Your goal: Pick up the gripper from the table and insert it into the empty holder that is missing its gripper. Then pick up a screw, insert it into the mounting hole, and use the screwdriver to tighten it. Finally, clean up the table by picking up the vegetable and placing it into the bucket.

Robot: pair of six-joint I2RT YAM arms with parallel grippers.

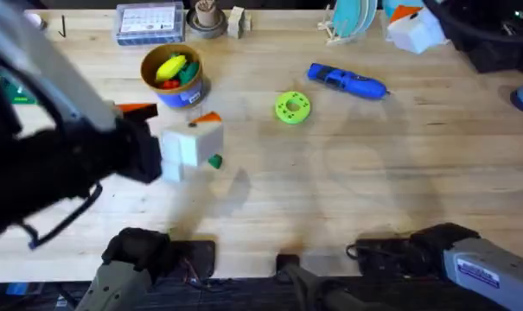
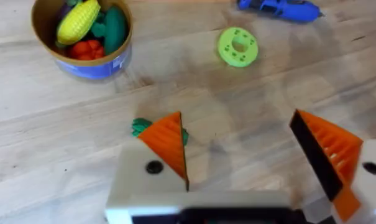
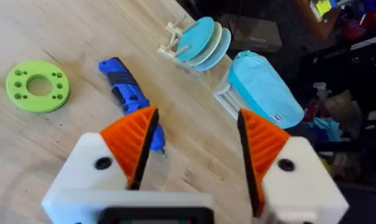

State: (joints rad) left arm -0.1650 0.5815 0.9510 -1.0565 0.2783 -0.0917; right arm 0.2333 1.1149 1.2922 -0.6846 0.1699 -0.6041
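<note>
The left gripper (image 2: 236, 118) is hovering low over the wooden table (image 2: 63, 155) with its jaws standing wide apart and nothing between them. The vegetable (image 2: 138, 126) is lying on the wood just past the tip of one orange-padded finger (image 2: 166, 143), off the centre line of the gap. Its green leafy end is peeking out on either side of that pad. The body is hidden behind the pad, so its long axis cannot be told. In the overhead view the green end is showing just beside the gripper's white finger blocks, on the near side. Judging from this, the left arm is by far the nearer. It is needing a small sideways shift to bring the toy between the jaws before closing.

Beyond the vegetable, the bucket (image 2: 82, 62) is standing near, holding yellow, green and red toy food. It is on the left arm's side of the table, so the carry looks short. A flat green ring disc (image 2: 238, 46) is lying farther out towards the middle. The blue screwdriver (image 2: 278, 7) is lying beyond that.

The right gripper (image 3: 197, 113) is likewise holding its jaws wide open and empty. In its wrist view it is looking out over the screwdriver, whose long axis is running away from the jaws. A rack of blue plates (image 3: 200, 40) and a pale blue pouch (image 3: 262, 87) are sitting at the table's edge.

The label on the bucket's side, the tag on the pouch and the sticker on the right arm (image 1: 477, 272) are too small to read.
</note>
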